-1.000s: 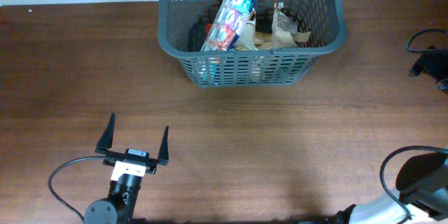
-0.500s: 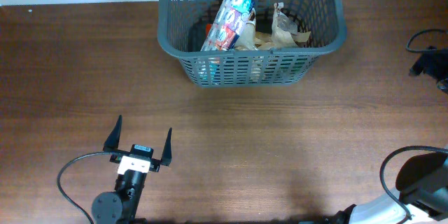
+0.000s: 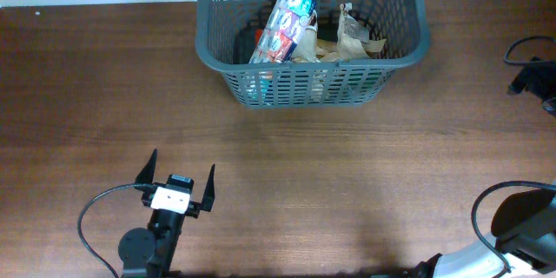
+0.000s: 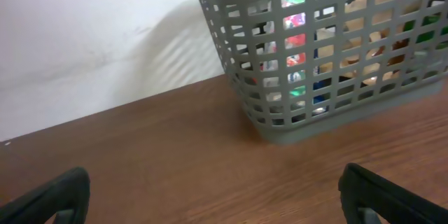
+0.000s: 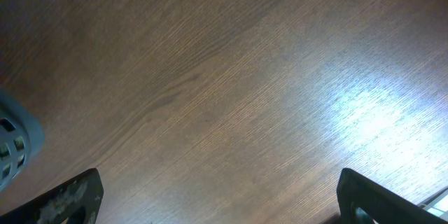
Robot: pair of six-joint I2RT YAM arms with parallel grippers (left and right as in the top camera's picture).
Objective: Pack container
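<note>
The container [image 3: 408, 48] is a dark grey lattice basket at the back middle of the table. It holds a colourful packet [image 3: 283, 24] leaning upright and tan packets [image 3: 352, 39]. My left gripper [image 3: 181, 170] is open and empty over bare wood, well in front of the basket and to its left. The basket also shows in the left wrist view [image 4: 280, 122], ahead of the open fingers [image 4: 224, 196]. My right gripper [image 5: 224, 192] is open and empty above bare wood; in the overhead view it shows at the right edge.
Brown wooden table [image 3: 347, 174]. White wall behind the basket [image 4: 91, 35]. A black cable [image 3: 87, 221] loops by the left arm. Dark cabling [image 3: 530, 69] sits at the right edge. A basket corner [image 5: 14, 140] shows at the left of the right wrist view.
My left gripper has drawn back toward the front edge and shifted slightly right, still open. The basket and its packets have not moved.
</note>
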